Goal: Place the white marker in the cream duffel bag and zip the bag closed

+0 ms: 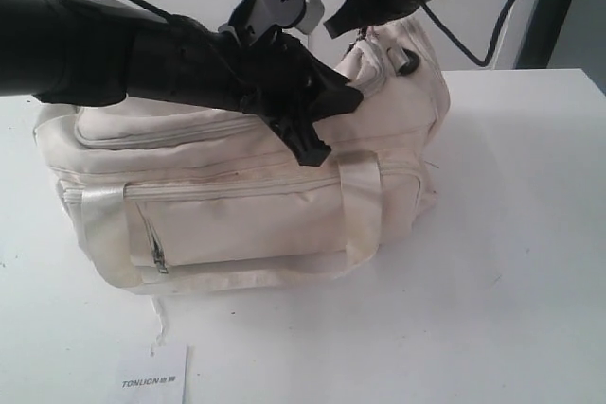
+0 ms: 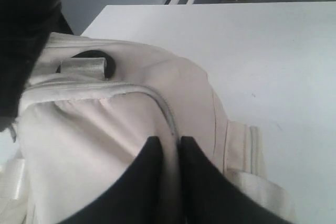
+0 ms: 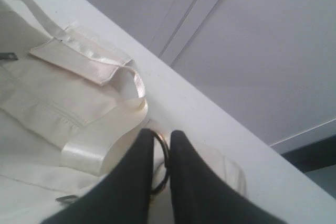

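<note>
The cream duffel bag (image 1: 237,205) lies on the white table (image 1: 511,234), and its top zip (image 2: 169,113) runs shut where it shows. My left gripper (image 1: 315,150) reaches across the bag's top. Its jaws (image 2: 167,141) are pinched on the zip seam of the cream duffel bag (image 2: 100,145). At the bag's far end is my right gripper (image 1: 333,26). Its jaws (image 3: 163,134) stand slightly apart with a thin metal ring (image 3: 165,152) of the bag (image 3: 31,129) in the gap. The white marker is out of view.
A flat white card printed TONLION (image 1: 156,376) lies by the table's front edge. A shiny strap handle (image 3: 100,145) curls beside the right gripper. A dark end ring (image 1: 407,59) sits on the bag's far end. The zipped front pocket (image 1: 237,224) faces the camera.
</note>
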